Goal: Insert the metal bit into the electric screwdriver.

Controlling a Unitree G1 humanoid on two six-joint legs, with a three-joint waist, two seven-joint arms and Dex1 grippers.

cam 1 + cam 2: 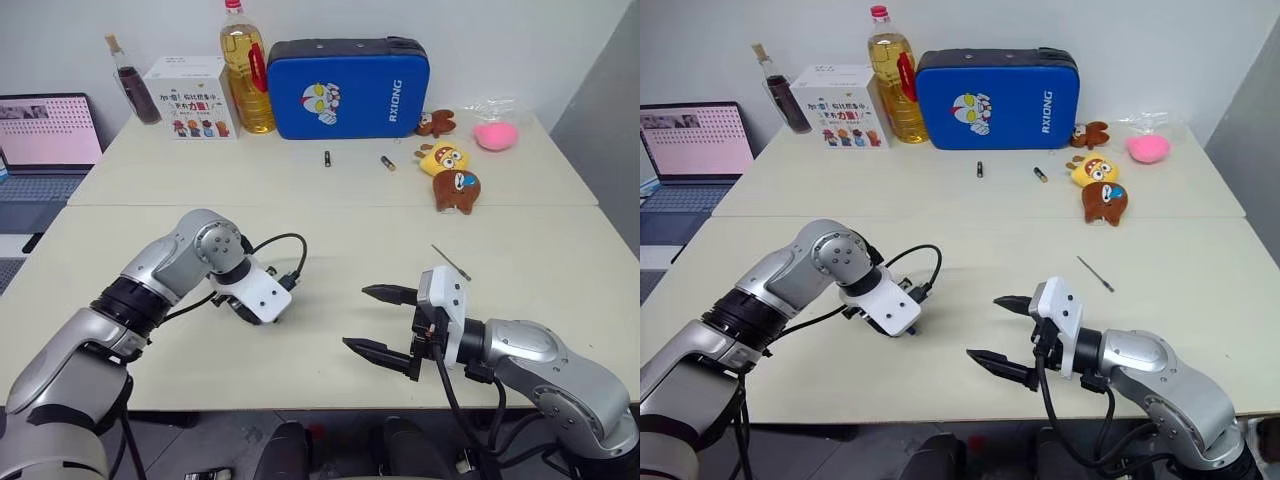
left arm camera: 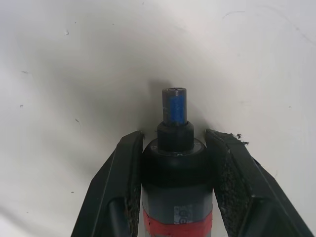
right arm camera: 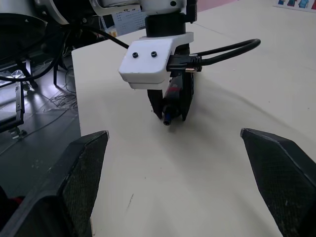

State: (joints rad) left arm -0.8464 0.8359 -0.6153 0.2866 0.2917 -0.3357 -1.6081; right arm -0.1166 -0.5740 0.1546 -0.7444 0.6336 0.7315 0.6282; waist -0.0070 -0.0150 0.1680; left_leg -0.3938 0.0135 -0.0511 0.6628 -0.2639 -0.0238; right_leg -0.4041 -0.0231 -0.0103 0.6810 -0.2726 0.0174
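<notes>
the left gripper [image 2: 173, 187] is clenched on the electric screwdriver [image 2: 175, 163], its two black fingers [image 2: 121, 187] pressed against the barrel on either side, just above the red band. the tool points steeply down at the table [image 1: 970, 225], its tip close over the surface; whether it touches i cannot tell. it is a slim black body with a red ring, stepping down to a narrow collar and a short stub with a blue patch at the end.

the right gripper [image 1: 1005, 335] is released, its fingers spread wide with nothing between them, and it points across toward the left gripper.

taking the screwdriver as the landmark: the metal bit [image 1: 1095, 273] lies flat on the table well away to the robot's right of it and a little farther from the robot. the right gripper sits between the two, so the right arm is plainly the nearer one to the bit. the bit lies behind and to the outer side of that gripper, not in front of its fingers. its long axis runs diagonally, the far end nearer the screwdriver's side, the near end farther out. it looks like a thin grey needle, straight and bare.

judging from this, the bit is not yet picked up, and the right gripper would need to turn back toward it.
</notes>
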